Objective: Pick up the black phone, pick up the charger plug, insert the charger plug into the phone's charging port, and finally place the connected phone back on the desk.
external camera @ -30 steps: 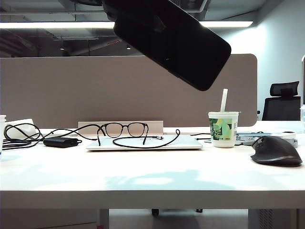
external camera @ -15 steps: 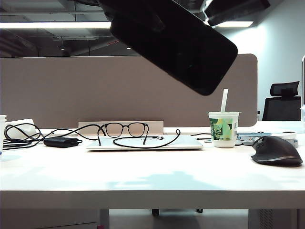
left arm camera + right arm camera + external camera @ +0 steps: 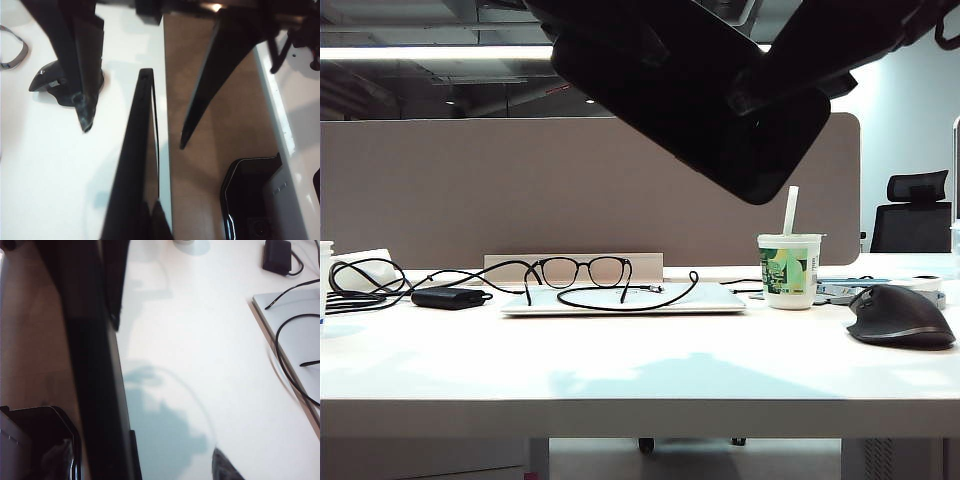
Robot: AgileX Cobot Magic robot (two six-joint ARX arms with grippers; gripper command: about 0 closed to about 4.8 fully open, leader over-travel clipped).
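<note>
The black phone (image 3: 690,90) hangs tilted high above the desk (image 3: 620,370), close to the exterior camera. My left gripper (image 3: 145,225) is shut on it; in the left wrist view the phone (image 3: 142,145) shows edge-on, with its free short edge pointing away. My right gripper (image 3: 770,85) is open, and its two long fingers (image 3: 82,75) straddle that free end without touching it. In the right wrist view, a dark bar that I take for the phone (image 3: 92,365) stands between the right gripper's fingers. The charger plug (image 3: 653,288) lies on the laptop at the end of its black cable.
On the desk are a closed silver laptop (image 3: 720,303) with glasses (image 3: 580,270), a black adapter brick (image 3: 448,298), a cup with a straw (image 3: 788,270) and a black mouse (image 3: 900,316). A grey partition stands behind. A black bin (image 3: 250,200) sits below the desk's edge.
My right gripper has come in from the upper right and now reaches over the phone's lower end. The phone has shifted slightly to the right. Nothing on the desk has moved.
</note>
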